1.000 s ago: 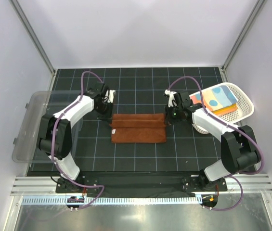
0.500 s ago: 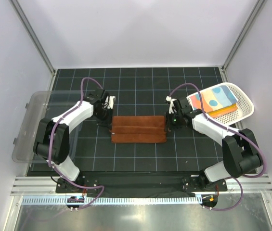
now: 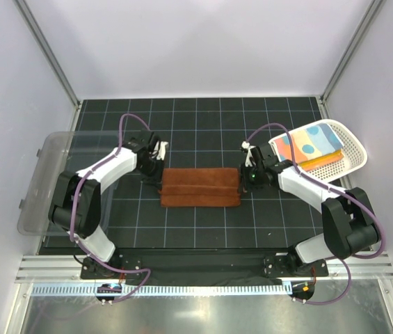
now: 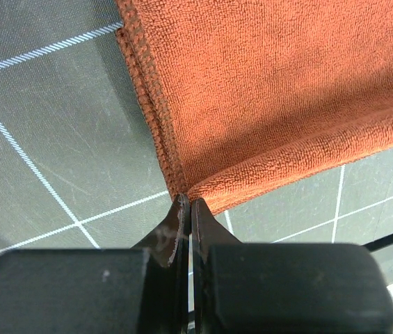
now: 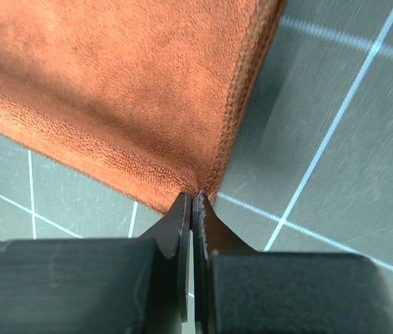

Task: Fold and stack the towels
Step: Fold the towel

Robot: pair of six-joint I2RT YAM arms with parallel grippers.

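- Black gridded table (image 3: pixel 196 118): carries everything.
- Rust-brown towel (image 3: pixel 200 186): table centre, folded into a band.
- White basket (image 3: pixel 355 154): 2 o'clock, other towels (image 3: pixel 311 145) inside.
- Left claw (image 4: pixel 188 203), right claw (image 5: pixel 191 200): clenched on the band's 9 and 3 o'clock corners, tips only. Likely hazard: cloth slipping out, skewing the fold.

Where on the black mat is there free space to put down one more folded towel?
Free: the mat between the back wall and the rust-brown towel, and between that towel and the arm bases. Crowded: both towel ends, pinched by the left gripper and right gripper.
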